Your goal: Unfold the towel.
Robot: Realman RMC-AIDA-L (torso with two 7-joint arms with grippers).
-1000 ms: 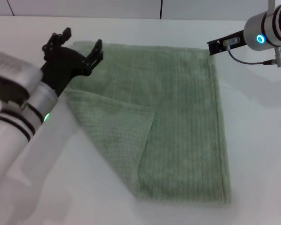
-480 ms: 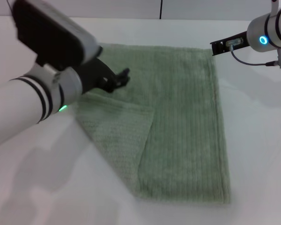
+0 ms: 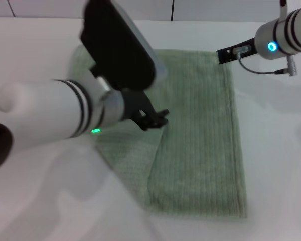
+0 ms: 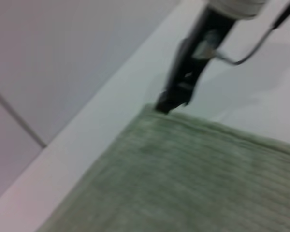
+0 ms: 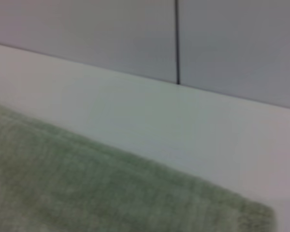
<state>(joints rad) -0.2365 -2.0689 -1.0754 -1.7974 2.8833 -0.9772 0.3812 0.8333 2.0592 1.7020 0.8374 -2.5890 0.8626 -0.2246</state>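
Note:
The pale green towel (image 3: pixel 200 130) lies flat on the white table, with its left part folded over as a triangular flap (image 3: pixel 133 150). My left gripper (image 3: pixel 155 119) hovers low over the flap's pointed tip near the towel's middle, and the arm hides the towel's far left part. My right gripper (image 3: pixel 226 53) sits at the towel's far right corner. In the left wrist view the towel (image 4: pixel 183 174) fills the foreground, and the right gripper (image 4: pixel 171 102) meets its corner. The right wrist view shows the towel's hemmed edge (image 5: pixel 63 183).
The white table (image 3: pixel 281 165) stretches around the towel on all sides. A grey panelled wall with a dark vertical seam (image 5: pixel 176 41) stands behind the table's far edge.
My left arm has swung from the towel's far left corner to the right and nearer, ending over the flap's tip. The right gripper has shifted slightly left at the far right corner.

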